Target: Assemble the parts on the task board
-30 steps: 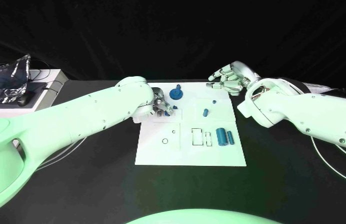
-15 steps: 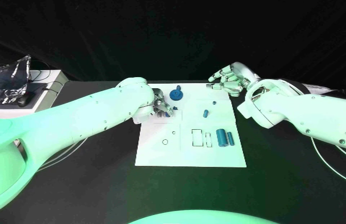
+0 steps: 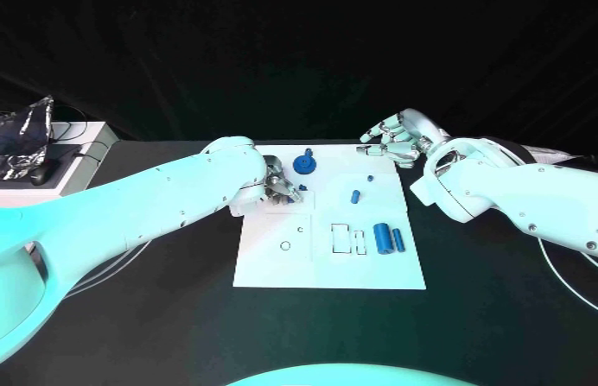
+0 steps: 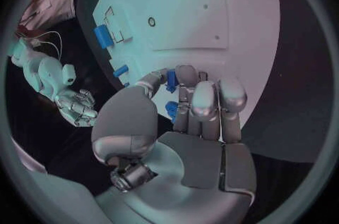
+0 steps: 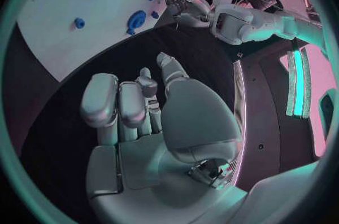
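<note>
Left hand [image 3: 279, 186] pinches a small blue plastic part [image 4: 172, 79] at upper left of the flat white task board [image 3: 327, 261], centre frame on the black tabletop [image 3: 149, 317]. Blue knob piece [image 3: 307, 161] lies loose; two blue cylinders [image 3: 388, 237] lie loose lower right. Early stage, I'd judge. Right hand [image 3: 397, 140], upper right, holds nothing, fingers loosely spread.

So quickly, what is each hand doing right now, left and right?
Left hand: holds a small blue part in its fingertips over the task board.
Right hand: fingers curled, holds nothing.
</note>
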`<action>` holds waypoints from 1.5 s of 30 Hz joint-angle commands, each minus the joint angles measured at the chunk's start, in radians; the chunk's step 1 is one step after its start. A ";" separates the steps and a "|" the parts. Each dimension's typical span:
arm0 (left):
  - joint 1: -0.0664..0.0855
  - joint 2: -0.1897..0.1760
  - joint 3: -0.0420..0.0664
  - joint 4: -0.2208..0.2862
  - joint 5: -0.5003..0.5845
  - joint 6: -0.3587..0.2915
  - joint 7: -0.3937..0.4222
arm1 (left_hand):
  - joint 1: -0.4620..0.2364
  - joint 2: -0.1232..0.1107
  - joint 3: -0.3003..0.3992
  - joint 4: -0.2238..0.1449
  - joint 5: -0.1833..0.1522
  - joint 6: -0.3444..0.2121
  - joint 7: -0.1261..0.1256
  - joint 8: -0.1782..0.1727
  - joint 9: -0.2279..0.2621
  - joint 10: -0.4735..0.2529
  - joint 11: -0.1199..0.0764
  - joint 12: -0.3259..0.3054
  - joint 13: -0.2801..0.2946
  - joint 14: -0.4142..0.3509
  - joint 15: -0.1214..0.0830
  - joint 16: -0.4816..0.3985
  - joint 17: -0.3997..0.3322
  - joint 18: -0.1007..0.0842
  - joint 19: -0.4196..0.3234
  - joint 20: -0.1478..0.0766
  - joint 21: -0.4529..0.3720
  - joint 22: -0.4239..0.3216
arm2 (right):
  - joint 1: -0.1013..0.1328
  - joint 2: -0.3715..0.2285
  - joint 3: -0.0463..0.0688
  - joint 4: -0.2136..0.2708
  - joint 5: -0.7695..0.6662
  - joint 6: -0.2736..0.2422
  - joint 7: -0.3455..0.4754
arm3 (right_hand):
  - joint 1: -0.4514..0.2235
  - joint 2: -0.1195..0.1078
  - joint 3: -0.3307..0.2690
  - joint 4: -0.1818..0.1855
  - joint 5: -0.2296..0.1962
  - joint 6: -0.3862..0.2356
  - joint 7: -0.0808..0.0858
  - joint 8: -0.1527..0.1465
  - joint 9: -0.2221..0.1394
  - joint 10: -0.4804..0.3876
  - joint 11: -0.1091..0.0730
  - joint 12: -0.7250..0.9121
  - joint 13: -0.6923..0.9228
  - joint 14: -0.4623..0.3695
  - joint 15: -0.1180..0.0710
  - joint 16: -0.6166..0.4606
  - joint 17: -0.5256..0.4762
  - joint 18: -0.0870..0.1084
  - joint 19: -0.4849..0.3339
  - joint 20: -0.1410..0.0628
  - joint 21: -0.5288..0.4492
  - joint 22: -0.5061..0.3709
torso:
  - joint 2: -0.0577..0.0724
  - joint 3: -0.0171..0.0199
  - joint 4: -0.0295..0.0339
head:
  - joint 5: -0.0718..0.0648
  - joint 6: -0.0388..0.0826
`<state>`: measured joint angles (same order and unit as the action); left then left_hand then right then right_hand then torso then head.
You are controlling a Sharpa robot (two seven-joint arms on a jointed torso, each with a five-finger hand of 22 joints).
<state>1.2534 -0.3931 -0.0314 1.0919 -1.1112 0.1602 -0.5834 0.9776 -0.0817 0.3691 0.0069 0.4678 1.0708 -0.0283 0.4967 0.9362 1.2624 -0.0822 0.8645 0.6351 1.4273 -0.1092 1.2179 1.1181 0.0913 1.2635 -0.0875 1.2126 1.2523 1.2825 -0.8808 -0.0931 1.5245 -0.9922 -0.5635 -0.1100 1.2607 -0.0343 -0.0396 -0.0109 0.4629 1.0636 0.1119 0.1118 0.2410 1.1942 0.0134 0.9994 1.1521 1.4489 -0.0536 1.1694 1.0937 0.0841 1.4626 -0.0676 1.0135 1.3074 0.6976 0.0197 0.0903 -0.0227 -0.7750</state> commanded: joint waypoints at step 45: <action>-0.033 -0.078 0.073 0.105 -0.008 -0.029 -0.018 | 0.114 0.117 -0.593 0.177 -0.106 0.010 -0.001 -0.001 0.006 -0.006 0.003 0.005 0.005 0.003 -0.004 0.013 0.000 -0.022 0.023 -0.004 -0.028 0.040 | -0.005 -0.005 0.000 0.000 -0.005 0.013 0.008 | -0.001 -0.005 0.003 -0.006 0.011 0.001 0.003 -0.007 -0.002 -0.006 -0.001 -0.009 -0.002 0.002 -0.004 -0.004 -0.002 0.009 0.048 -0.003 -0.008 0.135 | -0.001 -0.0014 0.0016 | 0.003 0.006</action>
<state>1.2246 -0.4688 0.0371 1.1849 -1.1210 0.1314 -0.5974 1.0962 0.0370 -0.2223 0.1822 0.3648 1.0813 -0.0318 0.4931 0.9404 1.2627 -0.0830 0.8645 0.6385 1.4273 -0.1090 1.2297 1.1195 0.0758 1.2816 -0.0911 1.1899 1.2908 1.2791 -0.8848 -0.0931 1.5221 -0.9928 -0.5608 -0.1097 1.2607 -0.0343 -0.0366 -0.0138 0.4683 1.0633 0.1114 0.1079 0.2400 1.1947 0.0139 0.9937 1.1510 1.4489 -0.0536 1.1694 1.0924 0.0841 1.4626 -0.0676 1.0076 1.3078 0.6969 0.0192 0.0910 -0.0183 -0.7727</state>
